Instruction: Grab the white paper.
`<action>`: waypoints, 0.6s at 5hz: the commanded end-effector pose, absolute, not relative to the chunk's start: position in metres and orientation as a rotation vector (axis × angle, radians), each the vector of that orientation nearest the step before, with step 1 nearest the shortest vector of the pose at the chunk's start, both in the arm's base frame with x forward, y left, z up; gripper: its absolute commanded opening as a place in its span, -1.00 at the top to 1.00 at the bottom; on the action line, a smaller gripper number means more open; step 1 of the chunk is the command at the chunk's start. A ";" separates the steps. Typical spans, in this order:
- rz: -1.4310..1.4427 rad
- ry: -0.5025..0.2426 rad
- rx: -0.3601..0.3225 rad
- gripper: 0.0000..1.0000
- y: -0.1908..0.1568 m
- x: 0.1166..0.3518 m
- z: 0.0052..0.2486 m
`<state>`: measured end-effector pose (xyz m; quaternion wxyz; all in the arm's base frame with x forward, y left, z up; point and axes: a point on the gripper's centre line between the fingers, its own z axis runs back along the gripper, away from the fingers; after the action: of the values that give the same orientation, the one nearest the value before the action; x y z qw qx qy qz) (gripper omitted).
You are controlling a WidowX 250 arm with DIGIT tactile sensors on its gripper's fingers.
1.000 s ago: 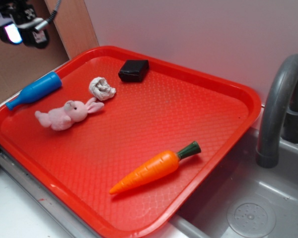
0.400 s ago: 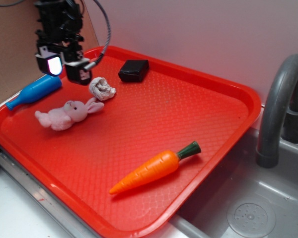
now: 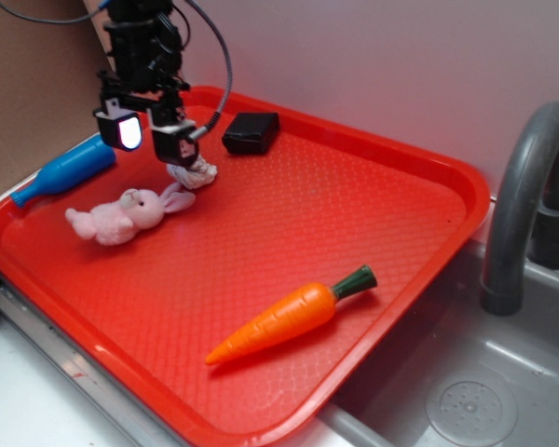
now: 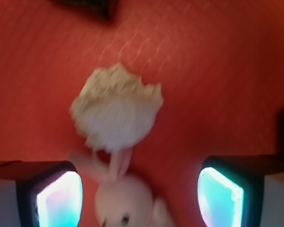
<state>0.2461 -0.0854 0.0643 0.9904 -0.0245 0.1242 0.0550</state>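
Observation:
The white paper (image 3: 199, 172), a small crumpled off-white ball, lies on the red tray (image 3: 354, 214) near its back left; in the wrist view the white paper (image 4: 116, 108) sits ahead of the fingers. My gripper (image 3: 154, 138) hangs open above the tray, just over and left of the paper, partly hiding it. Nothing is held between its fingers (image 4: 57, 196). The pink plush bunny (image 3: 121, 215) lies right below, its head (image 4: 125, 201) showing between the jaws in the wrist view.
A black block (image 3: 252, 131) lies behind the paper. A blue bottle (image 3: 67, 169) rests on the tray's left rim. An orange toy carrot (image 3: 289, 315) lies near the front. A grey faucet (image 3: 526, 196) and sink (image 3: 466, 400) are at right.
My gripper has come from the top left corner down and to the right, ending over the white paper and the bunny. The objects on the tray have not moved.

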 end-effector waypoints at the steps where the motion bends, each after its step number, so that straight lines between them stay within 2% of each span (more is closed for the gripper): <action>1: 0.039 0.245 -0.065 -1.00 -0.102 0.262 0.049; 2: 0.042 0.259 -0.051 -0.85 -0.101 0.269 0.040; 3: 0.058 0.255 -0.040 1.00 -0.096 0.270 0.039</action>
<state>0.2616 -0.0958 0.0266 0.9873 -0.0109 0.1557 0.0285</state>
